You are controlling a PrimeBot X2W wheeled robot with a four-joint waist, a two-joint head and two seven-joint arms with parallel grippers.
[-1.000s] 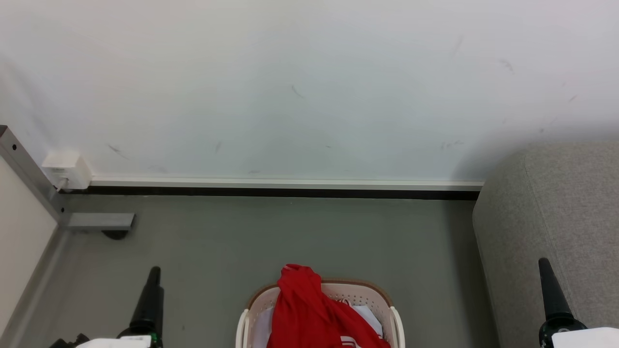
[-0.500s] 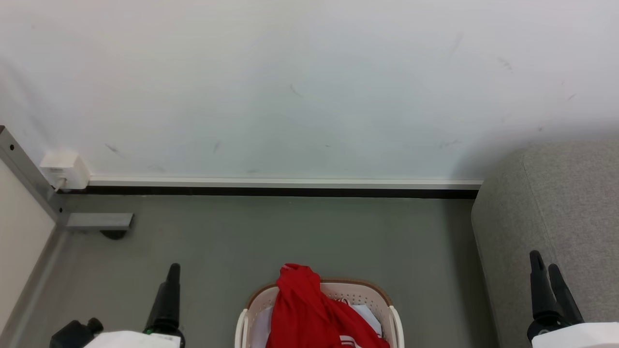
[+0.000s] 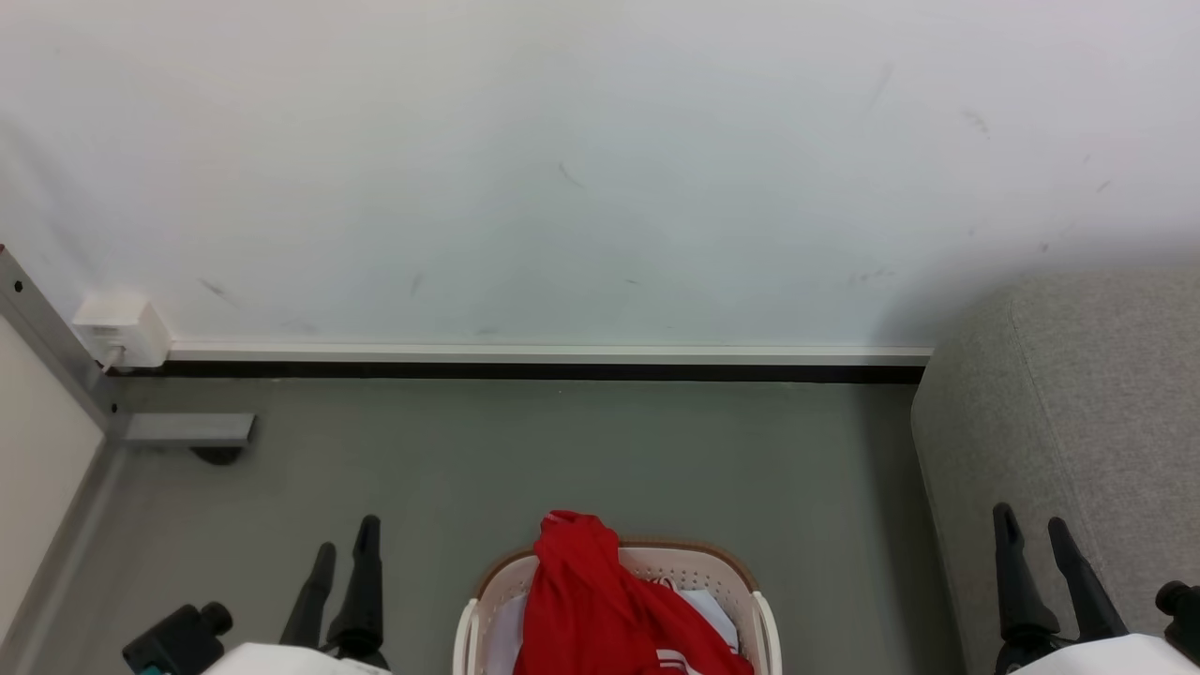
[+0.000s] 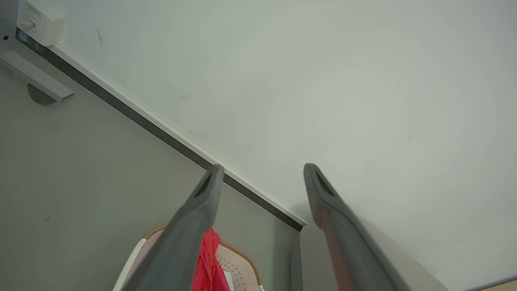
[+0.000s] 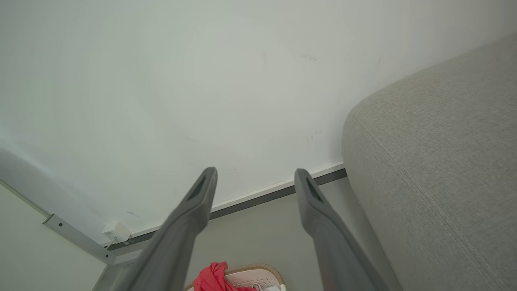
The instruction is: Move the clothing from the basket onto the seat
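Red clothing (image 3: 600, 609) sits heaped in the laundry basket (image 3: 698, 565) on the floor (image 3: 469, 450), one fold peaking over the far rim. It's soft, light, floppy stuff that's likely to trail, so that raised peak looks like the spot to pinch. The left gripper (image 3: 347, 534) and right gripper (image 3: 1030, 517) flank the basket, both spread wide and empty. The right wrist view gives the seat (image 5: 436, 161) and its seam; the head view adds white fabric (image 3: 717, 609) under the red.

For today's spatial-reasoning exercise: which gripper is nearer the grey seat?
Right. The right gripper overlaps the seat in the head view; the left gripper is beyond the basket.
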